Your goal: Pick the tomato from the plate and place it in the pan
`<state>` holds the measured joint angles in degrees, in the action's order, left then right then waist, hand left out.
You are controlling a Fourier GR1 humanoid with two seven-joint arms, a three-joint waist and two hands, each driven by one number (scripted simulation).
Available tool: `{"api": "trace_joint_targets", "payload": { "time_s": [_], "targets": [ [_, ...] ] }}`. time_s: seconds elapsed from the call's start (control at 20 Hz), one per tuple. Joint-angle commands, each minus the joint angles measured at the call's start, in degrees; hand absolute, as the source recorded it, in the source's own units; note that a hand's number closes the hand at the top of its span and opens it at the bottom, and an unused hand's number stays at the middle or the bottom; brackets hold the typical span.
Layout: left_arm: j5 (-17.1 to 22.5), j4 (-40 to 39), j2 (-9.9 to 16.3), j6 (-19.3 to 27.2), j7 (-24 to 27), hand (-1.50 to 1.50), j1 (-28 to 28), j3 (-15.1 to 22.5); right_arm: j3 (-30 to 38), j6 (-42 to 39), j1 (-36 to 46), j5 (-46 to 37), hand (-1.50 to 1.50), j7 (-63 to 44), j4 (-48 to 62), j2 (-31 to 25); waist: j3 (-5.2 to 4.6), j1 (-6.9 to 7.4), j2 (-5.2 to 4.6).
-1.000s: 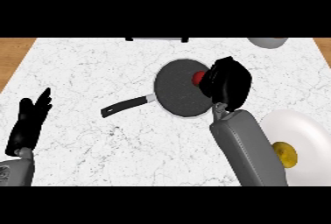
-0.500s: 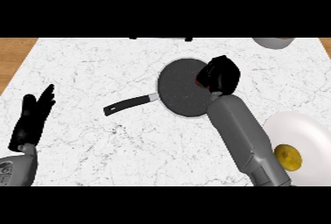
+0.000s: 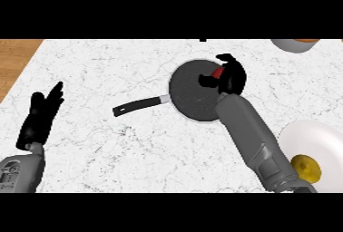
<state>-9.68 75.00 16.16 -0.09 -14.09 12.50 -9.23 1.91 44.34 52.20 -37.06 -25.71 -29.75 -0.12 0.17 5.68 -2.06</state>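
Observation:
A black pan (image 3: 189, 93) with a black handle pointing left lies on the marble counter. Over its right rim my right hand (image 3: 230, 77) is curled round a red tomato (image 3: 218, 72), of which only a small patch shows between thumb and fingers. The white plate (image 3: 320, 141) sits at the right edge, behind my right forearm, with a yellow item (image 3: 306, 167) on it. My left hand (image 3: 41, 117) rests open at the left edge, fingers up.
A grey bowl (image 3: 293, 44) stands at the counter's back right edge. A strip of wooden surface (image 3: 15, 59) borders the counter at the far left.
My right hand has carried the tomato a little further back over the pan. The left hand has shifted only slightly.

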Motion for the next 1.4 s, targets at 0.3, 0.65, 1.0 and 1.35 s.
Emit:
{"api": "trace_joint_targets", "payload": {
  "time_s": [0.3,0.65,1.0,1.35],
  "targets": [
    [-0.60,0.57,0.02,-0.20,0.20,0.00,-0.74,0.59,5.29,11.17,1.96,10.43,-1.50,16.67,3.78,0.12,0.10,0.59,-0.24],
    [-0.50,-1.69,0.57,0.52,-0.35,0.00,0.16,-0.96,6.51,18.33,1.73,19.80,-1.50,25.06,3.66,0.11,-0.01,-0.88,0.59],
    [0.30,-2.52,1.54,0.43,3.40,0.00,-4.88,-3.38,8.36,18.60,-5.19,22.45,-1.50,28.05,-3.85,0.10,-0.17,-5.84,2.20],
    [0.59,2.29,1.39,1.06,-1.48,0.00,-6.60,-3.80,1.25,15.79,-22.59,21.08,-1.50,24.21,-23.67,0.08,-0.23,-8.39,3.41]
  ]
}}
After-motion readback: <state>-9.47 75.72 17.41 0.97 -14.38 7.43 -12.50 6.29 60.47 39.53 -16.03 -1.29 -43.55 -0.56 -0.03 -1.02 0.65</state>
